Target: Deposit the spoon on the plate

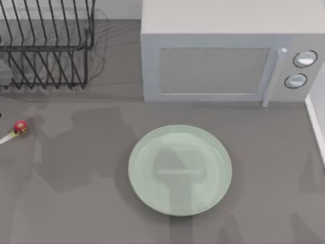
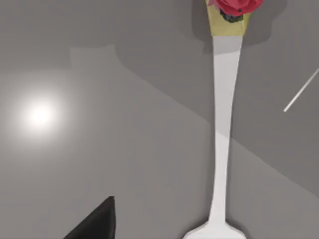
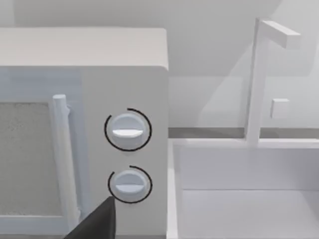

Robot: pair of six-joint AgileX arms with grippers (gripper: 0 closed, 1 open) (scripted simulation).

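Spoon (image 2: pixel 223 124) lies flat on the table at its far left edge, well apart from the plate (image 1: pixel 180 170), directly below the left gripper (image 2: pixel 97 224), whose spread I cannot tell, so descend centred across the thin handle before closing.

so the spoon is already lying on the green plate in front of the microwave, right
Not quite. The spoon is not on the plate: the top view shows it lying on the table at the far left edge, below the dish rack, well apart from the plate. The plate does sit in front of the microwave, and it holds nothing.
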